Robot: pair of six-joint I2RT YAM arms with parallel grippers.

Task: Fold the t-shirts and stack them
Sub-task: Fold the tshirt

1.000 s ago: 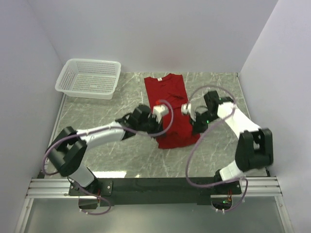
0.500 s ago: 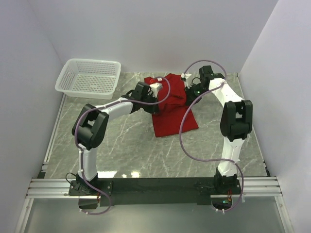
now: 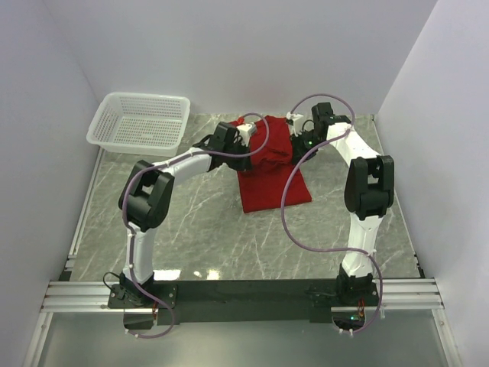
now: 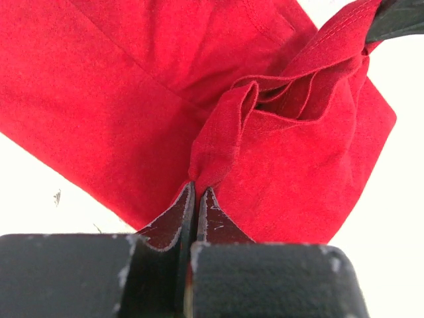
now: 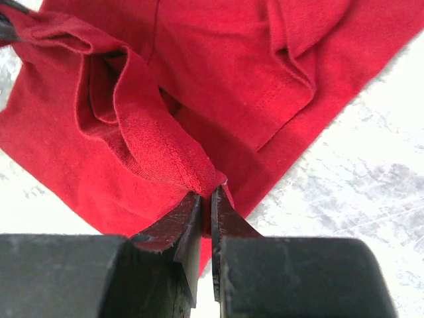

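Nearest the arm bases there is bare marble table [image 3: 191, 237], then the near edge of the red t-shirt [image 3: 273, 187], lying flat as a narrow strip whose long axis runs straight away from the robot. Farther up, the cloth leaves the table. The left gripper [image 4: 197, 191] is clenched on a pinch of hem at the strip's left side, and the right gripper [image 5: 206, 195] is clamped just as tight on a stitched fold at its right side. The two hang side by side over the shirt's middle, with bunched fabric sagging between them. So the shirt lies below both pincers and reaches both toward the robot and away from it, and neither arm looks nearer than the other. That looks like a lengthwise fold in hand, and the judgement is that the held edge must go down squarely across the strip, both sides level. Off to the far left sits the white basket [image 3: 140, 122], well apart from the shirt.
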